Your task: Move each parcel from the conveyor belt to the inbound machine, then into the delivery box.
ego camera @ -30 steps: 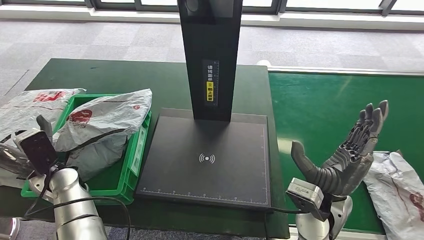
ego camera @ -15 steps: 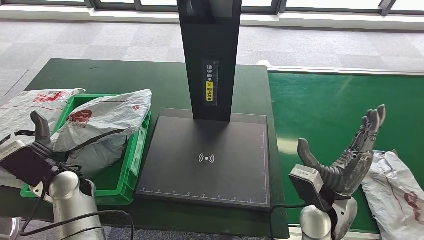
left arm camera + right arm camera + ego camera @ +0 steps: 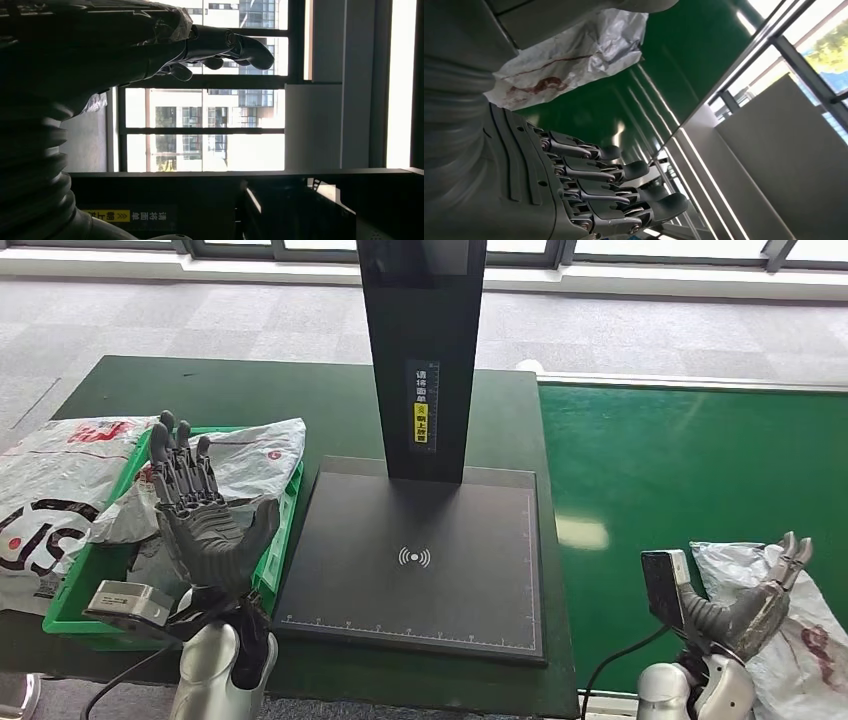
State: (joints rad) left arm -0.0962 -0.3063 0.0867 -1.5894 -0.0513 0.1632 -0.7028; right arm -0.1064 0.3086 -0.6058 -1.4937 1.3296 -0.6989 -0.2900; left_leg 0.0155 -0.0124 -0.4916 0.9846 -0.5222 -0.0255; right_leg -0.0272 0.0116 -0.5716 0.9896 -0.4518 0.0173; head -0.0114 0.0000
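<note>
A grey plastic parcel [image 3: 812, 625] with red print lies on the green conveyor belt [image 3: 680, 470] at the near right. My right hand [image 3: 752, 607] hangs low beside it, fingers apart and holding nothing; whether it touches the parcel I cannot tell. The right wrist view has that parcel [image 3: 574, 52] behind my right hand [image 3: 594, 190]. My left hand [image 3: 200, 510] is raised, palm open, in front of the green delivery box [image 3: 268, 562]. The box holds a grey parcel [image 3: 252, 455]. The black inbound machine plate [image 3: 415, 560] lies bare between my hands. In the left wrist view my left hand [image 3: 150, 40] holds nothing.
Another grey parcel [image 3: 45, 490] lies on the dark green table [image 3: 250, 390] left of the box. The machine's black post [image 3: 422, 350] rises behind the plate. Grey carpet and a window wall lie beyond the table.
My left hand rose from the lower left and moved right, in front of the box. My right hand dropped and shifted right, down beside the belt parcel.
</note>
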